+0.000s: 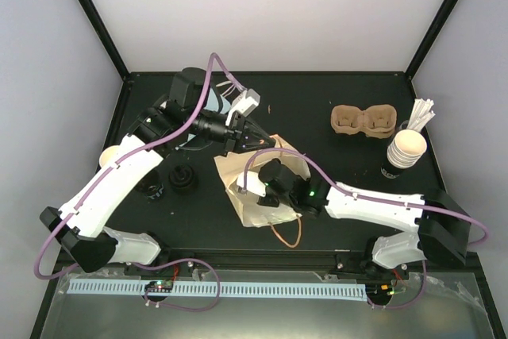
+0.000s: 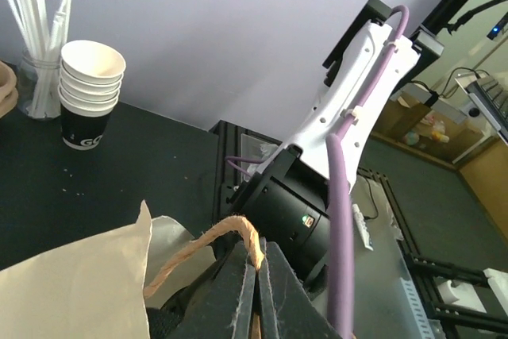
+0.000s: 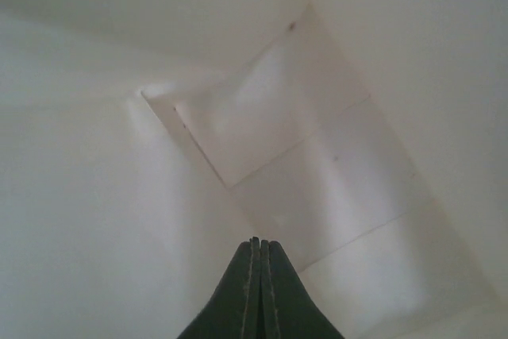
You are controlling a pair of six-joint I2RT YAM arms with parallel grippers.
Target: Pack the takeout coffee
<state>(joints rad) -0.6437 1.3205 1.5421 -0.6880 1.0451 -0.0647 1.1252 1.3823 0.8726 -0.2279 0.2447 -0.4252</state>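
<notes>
From above, shows the takeout coffee [image 1: 109,156] at the surface's [image 1: 190,224] left edge, well apart from the paper bag [image 1: 242,196]: not yet packed. Left wrist: shows the left claw [image 2: 255,252] pinched shut on the rope handle [image 2: 194,247]. Right wrist: shows the right claw [image 3: 258,245] closed, empty, inside the bag; leaves fetching and loading to do.

— Where's the takeout coffee [image 1: 108,154]?
— Far left of the worktop [image 1: 190,224], near its edge, standing upright.
— What's it like?
— Small round cream-beige paper cup, pale top, partly hidden.
</notes>
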